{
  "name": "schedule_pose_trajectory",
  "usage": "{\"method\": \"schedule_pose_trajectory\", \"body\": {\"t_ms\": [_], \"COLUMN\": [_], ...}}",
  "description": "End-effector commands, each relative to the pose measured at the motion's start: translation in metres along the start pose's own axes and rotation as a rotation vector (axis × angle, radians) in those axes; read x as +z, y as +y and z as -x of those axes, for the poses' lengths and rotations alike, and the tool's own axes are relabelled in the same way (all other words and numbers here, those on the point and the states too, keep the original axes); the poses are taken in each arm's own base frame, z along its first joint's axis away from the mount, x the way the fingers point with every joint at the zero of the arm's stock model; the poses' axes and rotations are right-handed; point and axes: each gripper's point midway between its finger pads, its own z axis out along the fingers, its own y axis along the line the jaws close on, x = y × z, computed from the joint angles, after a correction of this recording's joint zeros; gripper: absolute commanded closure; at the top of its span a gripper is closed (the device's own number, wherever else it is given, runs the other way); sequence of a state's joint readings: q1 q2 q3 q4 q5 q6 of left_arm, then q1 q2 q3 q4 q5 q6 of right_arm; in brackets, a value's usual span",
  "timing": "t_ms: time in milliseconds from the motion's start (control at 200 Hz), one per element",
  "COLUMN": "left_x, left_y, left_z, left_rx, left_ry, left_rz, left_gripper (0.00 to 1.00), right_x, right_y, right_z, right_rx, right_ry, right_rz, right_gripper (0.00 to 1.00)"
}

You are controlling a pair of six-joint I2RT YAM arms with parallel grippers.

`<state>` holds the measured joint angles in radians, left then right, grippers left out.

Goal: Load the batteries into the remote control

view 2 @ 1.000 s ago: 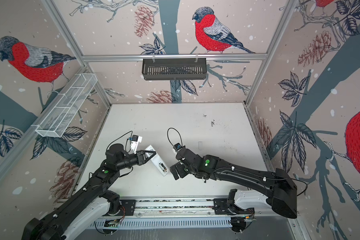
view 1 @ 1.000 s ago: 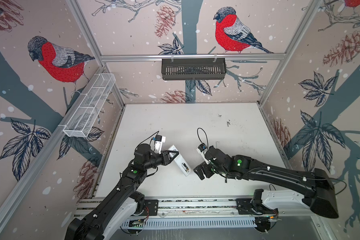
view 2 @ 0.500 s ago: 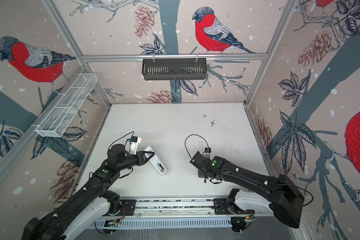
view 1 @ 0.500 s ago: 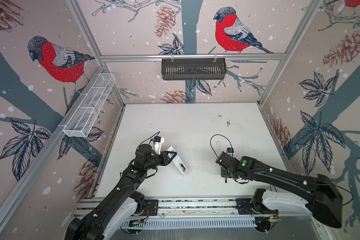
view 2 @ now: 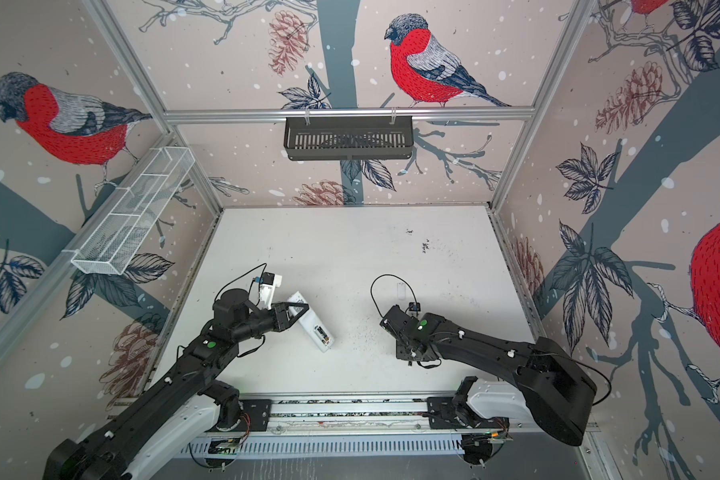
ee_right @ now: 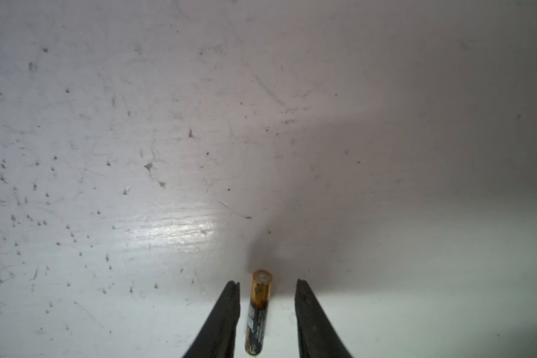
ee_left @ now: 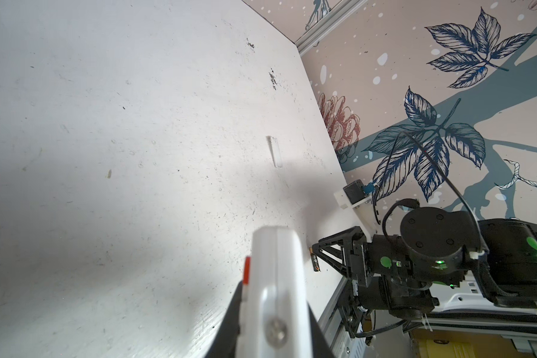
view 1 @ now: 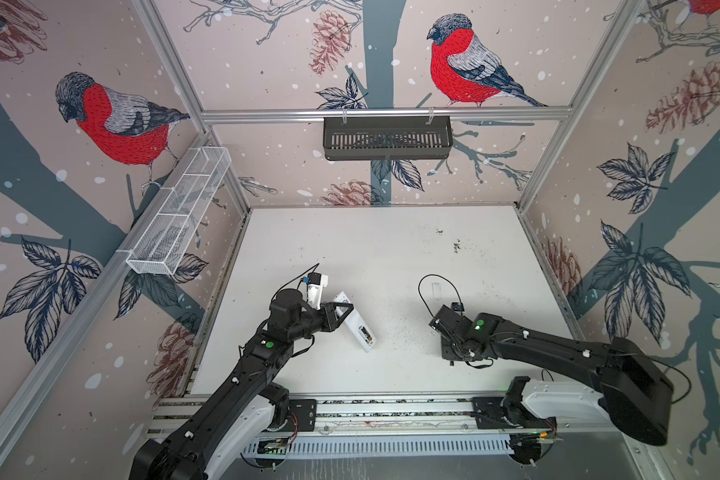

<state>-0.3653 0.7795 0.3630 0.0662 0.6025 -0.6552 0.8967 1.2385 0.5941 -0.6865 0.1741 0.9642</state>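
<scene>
My left gripper (view 1: 342,311) is shut on the white remote control (view 1: 355,325), holding it tilted above the table in both top views. Its open compartment (view 2: 321,333) faces up with something dark inside. The left wrist view shows the remote (ee_left: 276,279) end-on between the black fingers (ee_left: 233,313). My right gripper (view 1: 450,360) points down at the table on the right. One of the batteries (ee_right: 259,305), black with a gold end, lies between its fingers (ee_right: 228,310) with a gap on each side. The same battery (ee_left: 316,264) shows at the right gripper's tips (ee_left: 315,255).
A small white flat cover (view 1: 436,289) lies on the table behind the right arm, under a loop of black cable (view 1: 422,286). A black basket (view 1: 387,137) hangs on the back wall and a white mesh tray (view 1: 179,216) on the left wall. An aluminium rail (view 1: 371,409) runs along the front edge.
The right arm has swung away from the remote to the right and come down to the table, its jaws narrowing around a battery. The left arm and the remote have stayed put.
</scene>
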Motion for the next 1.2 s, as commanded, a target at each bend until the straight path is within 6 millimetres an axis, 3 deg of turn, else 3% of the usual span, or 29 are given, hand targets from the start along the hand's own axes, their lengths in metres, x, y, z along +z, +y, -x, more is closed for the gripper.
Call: {"method": "schedule_pose_trajectory", "body": {"t_ms": [0, 385, 655, 820, 941, 1056, 1191], "left_x": [0.0, 0.0, 0.0, 0.002, 0.002, 0.0, -0.002], "left_y": [-0.009, -0.009, -0.009, -0.014, -0.026, -0.039, -0.053], "left_z": [0.005, 0.005, 0.005, 0.002, -0.002, -0.005, -0.009], "left_rx": [0.027, 0.028, 0.028, 0.021, 0.014, 0.003, -0.024], "left_ry": [-0.017, -0.014, -0.01, 0.012, 0.036, 0.055, 0.092], "left_rz": [-0.035, -0.036, -0.039, -0.075, -0.149, -0.228, -0.326], "left_gripper": [1.0, 1.0, 1.0, 1.0, 1.0, 1.0, 1.0], "right_x": [0.004, 0.015, 0.006, -0.025, -0.069, -0.108, -0.144], "right_y": [0.005, 0.001, 0.011, 0.061, 0.105, 0.143, 0.174], "right_z": [0.0, -0.005, 0.004, 0.027, 0.043, 0.047, 0.044], "right_rx": [-0.019, -0.043, -0.084, -0.209, -0.295, -0.38, -0.454], "right_ry": [0.006, 0.049, 0.014, -0.121, -0.273, -0.394, -0.515], "right_rz": [0.023, 0.013, 0.021, 0.175, 0.346, 0.503, 0.655], "right_gripper": [0.69, 0.82, 0.91, 0.91, 0.9, 0.89, 0.88]}}
